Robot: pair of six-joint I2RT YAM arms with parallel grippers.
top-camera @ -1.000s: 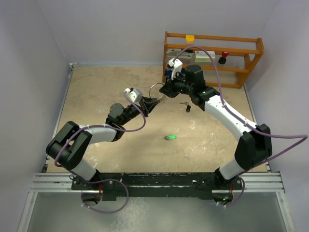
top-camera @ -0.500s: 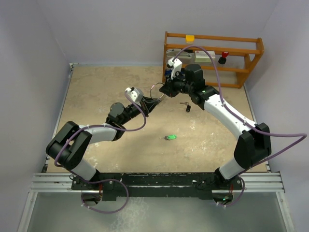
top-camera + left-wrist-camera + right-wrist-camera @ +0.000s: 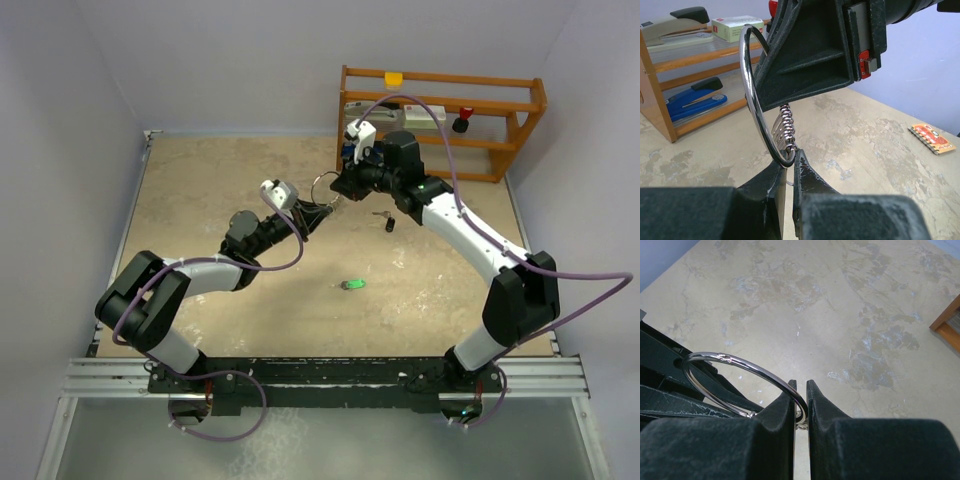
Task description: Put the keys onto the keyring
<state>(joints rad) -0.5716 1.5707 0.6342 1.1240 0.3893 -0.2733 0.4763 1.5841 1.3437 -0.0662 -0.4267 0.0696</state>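
Note:
The keyring [image 3: 322, 186] is a thin silver ring held in the air between both arms above the table's middle back. My left gripper [image 3: 313, 210] is shut on its lower edge; in the left wrist view the fingertips [image 3: 791, 157] pinch the keyring [image 3: 747, 95] beside a cluster of small silver keys [image 3: 784, 125]. My right gripper [image 3: 340, 188] is shut on the ring's other side, its jaws [image 3: 800, 387] clamping the keyring [image 3: 740, 362]. A green-headed key [image 3: 352, 285] and a black-headed key [image 3: 388, 222] lie loose on the table.
A wooden rack [image 3: 440, 110] stands at the back right, holding a blue stapler [image 3: 695, 97], a grey stapler [image 3: 675, 20] and a small box [image 3: 735, 27]. An orange card [image 3: 934, 138] lies on the tabletop. Walls close in the left, back and right.
My left gripper has closed onto the keyring's lower edge. The right gripper has kept its grip and barely moved.

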